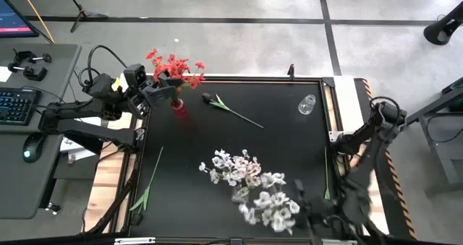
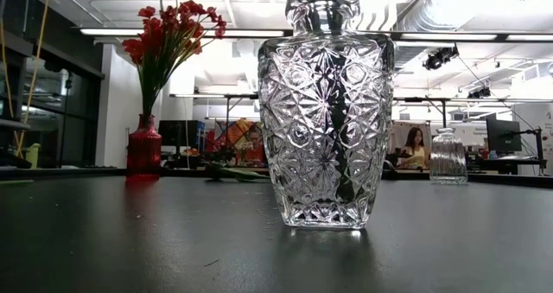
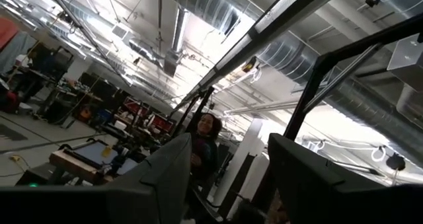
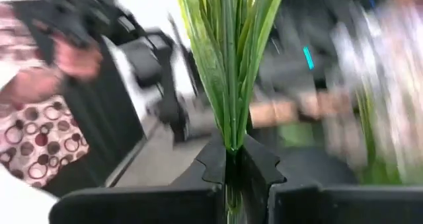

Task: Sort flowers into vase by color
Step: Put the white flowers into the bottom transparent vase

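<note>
Red flowers point(image 1: 173, 66) stand in a small red vase point(image 1: 178, 109) at the far left, also seen as a red vase point(image 2: 144, 146) in the low view. My left gripper point(image 1: 165, 89) hovers open beside their stems, with nothing between its fingers point(image 3: 165, 178). A dark-headed flower point(image 1: 230, 109) lies flat on the table. White flowers point(image 1: 249, 183) spread over the near middle. A large cut-glass vase point(image 2: 324, 111) holds a dark stem. My right gripper point(image 4: 231, 168) is shut on green leafy stems at the near right. My right gripper pinches a bundle of green stems and long leaves point(image 4: 230, 141) between its two fingers, at the bundle's narrow lower part. The leaves point(image 4: 228, 45) fan out beyond the fingertips, clear of the table. The bundle bears white blossoms.
A small clear vase point(image 1: 307, 105) stands at the far right, and shows as a clear vase point(image 2: 448, 155) in the low view. A loose green stem point(image 1: 148, 183) lies by the table's left edge. A desk with a keyboard point(image 1: 16, 104) stands left of the table.
</note>
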`<action>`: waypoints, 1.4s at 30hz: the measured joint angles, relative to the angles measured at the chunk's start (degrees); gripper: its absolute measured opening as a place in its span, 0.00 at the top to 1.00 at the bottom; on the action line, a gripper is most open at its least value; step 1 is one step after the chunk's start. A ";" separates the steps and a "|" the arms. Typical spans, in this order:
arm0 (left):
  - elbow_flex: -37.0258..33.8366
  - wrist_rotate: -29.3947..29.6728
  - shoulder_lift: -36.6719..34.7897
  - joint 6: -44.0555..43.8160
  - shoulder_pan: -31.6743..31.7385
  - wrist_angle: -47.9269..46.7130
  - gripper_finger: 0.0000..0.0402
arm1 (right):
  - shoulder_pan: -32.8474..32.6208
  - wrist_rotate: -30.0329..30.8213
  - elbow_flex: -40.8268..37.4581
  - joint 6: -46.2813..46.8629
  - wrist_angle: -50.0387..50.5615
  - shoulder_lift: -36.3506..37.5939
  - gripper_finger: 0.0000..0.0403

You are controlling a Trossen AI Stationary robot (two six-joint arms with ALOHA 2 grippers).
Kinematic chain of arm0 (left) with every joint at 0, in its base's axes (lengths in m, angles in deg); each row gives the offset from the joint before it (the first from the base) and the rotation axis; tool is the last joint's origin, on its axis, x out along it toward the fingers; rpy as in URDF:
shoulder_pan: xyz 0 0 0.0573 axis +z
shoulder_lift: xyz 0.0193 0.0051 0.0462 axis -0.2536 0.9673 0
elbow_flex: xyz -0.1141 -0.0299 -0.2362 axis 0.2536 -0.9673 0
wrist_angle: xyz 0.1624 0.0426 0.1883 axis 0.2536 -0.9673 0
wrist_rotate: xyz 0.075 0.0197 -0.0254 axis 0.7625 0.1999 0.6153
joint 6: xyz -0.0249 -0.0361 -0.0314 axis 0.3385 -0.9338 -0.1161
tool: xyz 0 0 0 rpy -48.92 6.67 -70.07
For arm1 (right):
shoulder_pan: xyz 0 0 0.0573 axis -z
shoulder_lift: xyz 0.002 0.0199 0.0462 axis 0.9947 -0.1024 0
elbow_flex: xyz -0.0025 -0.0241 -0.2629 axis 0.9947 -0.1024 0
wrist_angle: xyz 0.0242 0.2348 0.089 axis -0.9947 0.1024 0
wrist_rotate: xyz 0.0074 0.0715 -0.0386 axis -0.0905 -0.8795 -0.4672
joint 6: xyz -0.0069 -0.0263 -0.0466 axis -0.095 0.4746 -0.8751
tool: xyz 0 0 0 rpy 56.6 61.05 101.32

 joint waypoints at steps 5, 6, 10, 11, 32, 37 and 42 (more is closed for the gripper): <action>0.00 0.22 -0.02 -0.02 0.02 -0.05 0.53 | 9.08 -20.95 0.00 -26.59 -19.26 0.04 0.97; 0.00 0.22 -0.02 -0.02 0.02 -0.04 0.53 | 10.36 -23.67 0.00 -28.85 -20.77 0.04 0.97; 0.00 0.22 -0.02 -0.09 0.02 -0.06 0.53 | 15.39 -31.97 0.00 -28.86 -20.51 -1.33 0.97; 0.00 0.22 -0.02 -0.09 0.02 -0.11 0.53 | 16.52 -33.92 0.00 -27.81 -20.31 -2.18 0.97; 0.00 -0.42 -0.02 0.00 0.02 -0.51 0.53 | 28.33 -41.77 0.17 -22.82 -11.89 -11.85 0.98; 0.00 -0.42 -0.02 0.00 0.02 -0.97 0.53 | 26.14 -37.76 0.26 -23.78 -6.37 -8.89 0.98; 0.00 -0.42 0.00 0.00 0.02 -2.13 0.53 | 25.09 -30.74 -0.29 -25.52 -2.14 -8.37 0.98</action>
